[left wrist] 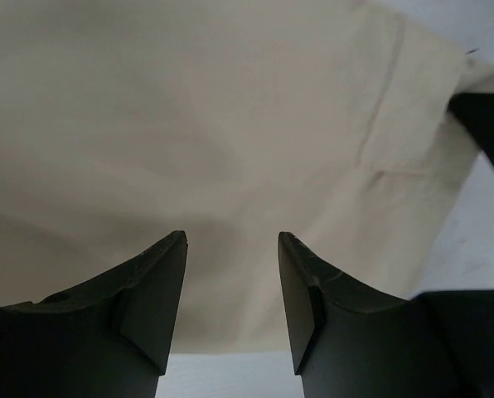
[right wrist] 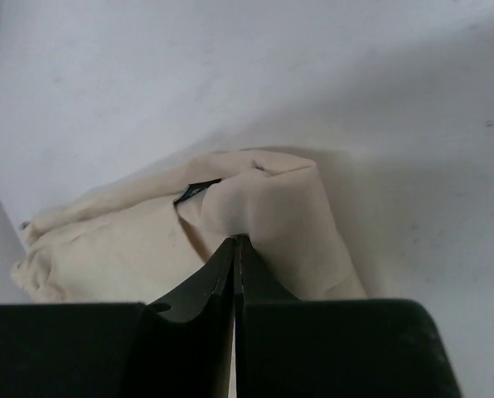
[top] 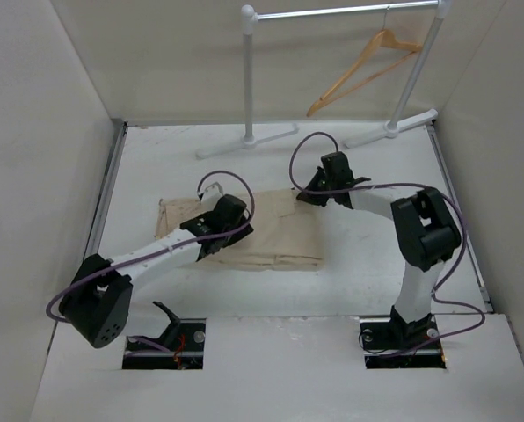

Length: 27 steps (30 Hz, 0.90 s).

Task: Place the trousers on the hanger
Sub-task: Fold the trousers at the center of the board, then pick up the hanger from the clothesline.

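Observation:
The beige trousers [top: 280, 233] lie folded flat on the white table in the top view. My left gripper [top: 220, 230] hovers open over their near left part; in the left wrist view its jaws [left wrist: 232, 249] stand apart above the cloth [left wrist: 230, 124], holding nothing. My right gripper [top: 310, 195] is at the trousers' far right corner. In the right wrist view its jaws [right wrist: 234, 242] are shut on a pinched fold of the cloth [right wrist: 263, 199]. The orange-tan wooden hanger [top: 360, 72] hangs by its hook from the rack rail at the back right.
A white tubular clothes rack [top: 249, 79] stands at the back of the table, its feet [top: 244, 141] spread towards the trousers. White walls enclose the table on the left, right and back. Purple cables loop off both arms.

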Tool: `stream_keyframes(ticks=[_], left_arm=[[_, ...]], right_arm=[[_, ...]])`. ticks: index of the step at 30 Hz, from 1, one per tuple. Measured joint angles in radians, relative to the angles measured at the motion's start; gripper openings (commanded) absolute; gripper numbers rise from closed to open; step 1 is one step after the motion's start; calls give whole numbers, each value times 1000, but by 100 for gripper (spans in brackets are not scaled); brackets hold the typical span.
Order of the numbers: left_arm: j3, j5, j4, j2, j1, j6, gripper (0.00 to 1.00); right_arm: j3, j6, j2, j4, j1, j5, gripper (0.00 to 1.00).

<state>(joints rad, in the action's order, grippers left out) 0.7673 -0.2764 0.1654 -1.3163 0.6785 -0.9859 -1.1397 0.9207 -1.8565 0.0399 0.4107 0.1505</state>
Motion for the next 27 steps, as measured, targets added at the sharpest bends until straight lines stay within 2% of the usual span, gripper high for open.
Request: stream_keyframes(ticks=[4,6,10,14,16,17,18,20,21,23,24,26,27], left_arm=[[-139,-19,24,43,16,-38,45],[-198,-24,43,96,12,-55,45],[-236,-23,78,205,-13,-72,46],[-233,-9,93,290,-42,-77,47],[-218,12,103,305,-56,-78,47],[-204,22,107,304,-63,-78,47],[-190,31,108,300,-68,-77,48],[-151,43,106,281,-78,-70,48],[-129,46,100,264,-81,-63,48],[-85,60,82,219,-85,-40,48],[-68,68,72,197,-88,-28,48],[-34,86,52,153,-97,-3,48],[-24,94,41,139,-101,10,48]], right_arm=[[-22,68,-94,-3,-19,19,12],[-37,84,-93,0,-17,19,21],[-46,100,-58,14,-15,22,48],[-42,79,88,79,-10,24,60],[-37,53,206,111,-5,23,59],[-37,40,264,121,-3,24,52],[-36,24,327,131,-3,24,42],[-41,-7,431,144,-3,27,15],[-60,-23,469,159,-10,28,10],[-141,-57,488,196,-35,32,10],[-206,-74,473,212,-56,31,13],[-357,-106,408,239,-98,21,28],[-428,-120,370,242,-115,13,39]])
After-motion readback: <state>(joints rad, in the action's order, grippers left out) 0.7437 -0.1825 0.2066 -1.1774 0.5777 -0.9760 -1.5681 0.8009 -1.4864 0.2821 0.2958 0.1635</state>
